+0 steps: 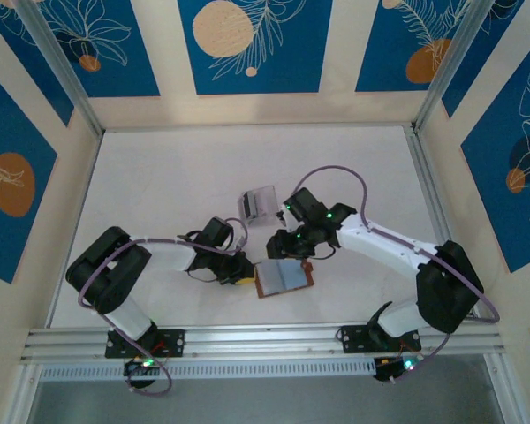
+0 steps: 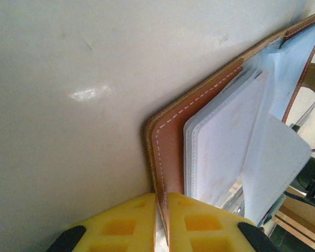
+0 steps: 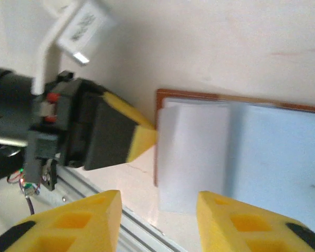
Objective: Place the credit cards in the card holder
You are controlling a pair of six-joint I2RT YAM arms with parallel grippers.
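— Where the left hand (image 2: 161, 202) meets the leather, how do its yellow fingers stand?
— Pressed almost together, pinching the brown stitched edge of the card holder (image 2: 170, 142) near its corner.
— And the right hand (image 3: 158, 199)?
— Its fingers are spread apart with nothing between them, hanging just above the open card holder.
— Is anything under it?
— A pale greyish stack of the card (image 3: 191, 152) holder's own clear plastic sleeves lies on the half of the card holder nearest the left hand.
— Where is the card holder on the tabletop (image 1: 177, 177)?
— Seen from above, it lies open and flat toward six o'clock from the middle. The left hand is at its nine o'clock and the right hand at its twelve.
— What else is nearby?
— A clear slotted stand (image 1: 256, 203) at eleven o'clock of the card holder, apart from it.
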